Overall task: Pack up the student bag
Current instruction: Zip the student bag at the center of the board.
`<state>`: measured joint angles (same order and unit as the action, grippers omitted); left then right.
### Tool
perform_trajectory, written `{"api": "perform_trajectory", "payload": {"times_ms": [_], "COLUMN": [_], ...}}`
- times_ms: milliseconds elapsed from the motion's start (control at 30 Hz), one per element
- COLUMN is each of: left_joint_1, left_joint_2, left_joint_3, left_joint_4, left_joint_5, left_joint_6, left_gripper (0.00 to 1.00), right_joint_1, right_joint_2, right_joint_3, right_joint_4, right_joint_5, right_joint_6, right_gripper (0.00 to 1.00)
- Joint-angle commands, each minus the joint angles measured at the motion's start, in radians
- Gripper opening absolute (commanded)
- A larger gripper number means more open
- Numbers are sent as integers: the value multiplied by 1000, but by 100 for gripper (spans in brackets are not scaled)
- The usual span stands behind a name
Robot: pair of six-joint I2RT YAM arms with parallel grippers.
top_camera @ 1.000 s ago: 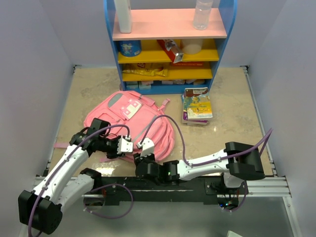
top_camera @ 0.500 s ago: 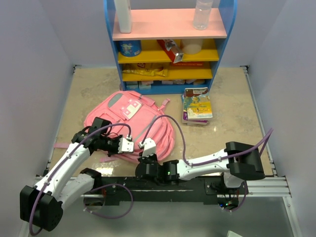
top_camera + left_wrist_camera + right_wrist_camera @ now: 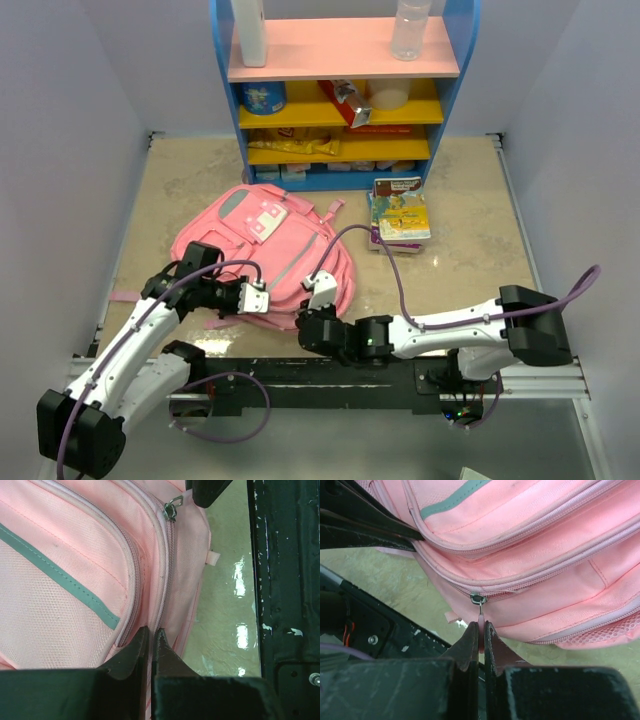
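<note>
Where the student bag (image 3: pixel 270 245) lies flat on the table (image 3: pixel 460 270) in front of the shelf (image 3: pixel 340 100), both pincers meet it at its near edge. The left gripper (image 3: pixel 150 637) has its jaws pressed almost together, nipping the pink fabric beside a zip seam. The right gripper (image 3: pixel 481 630) is closed tight on the small metal zip pull (image 3: pixel 480 611).

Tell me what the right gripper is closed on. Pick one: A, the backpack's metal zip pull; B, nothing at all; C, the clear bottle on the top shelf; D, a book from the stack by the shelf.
A: the right wrist view shows the right gripper shut on the metal zip pull of the pink backpack.
</note>
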<state>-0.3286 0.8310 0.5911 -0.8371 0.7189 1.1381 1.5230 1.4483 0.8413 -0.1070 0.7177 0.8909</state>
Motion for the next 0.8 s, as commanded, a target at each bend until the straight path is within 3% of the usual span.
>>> {"api": "perform_trajectory", "payload": {"times_ms": [0, 300, 467, 767], "left_joint_1": [7, 7, 7, 19], "left_joint_2": [-7, -49, -69, -133], "left_joint_3": [-17, -39, -33, -60], "left_joint_4": [30, 13, -32, -86], "left_joint_5": [-56, -98, -119, -223], "left_joint_6": [22, 55, 75, 124], "left_gripper": [0, 0, 0, 0], "right_joint_1": [-38, -211, -337, -475], "right_joint_2": [-89, -218, -183, -106], "right_joint_3": [-59, -171, -131, -32], "right_joint_4": [9, 3, -23, -75], "right_joint_5": [-150, -297, -350, -287], "right_joint_6": [19, -36, -119, -276], "right_gripper": [0, 0, 0, 0]}}
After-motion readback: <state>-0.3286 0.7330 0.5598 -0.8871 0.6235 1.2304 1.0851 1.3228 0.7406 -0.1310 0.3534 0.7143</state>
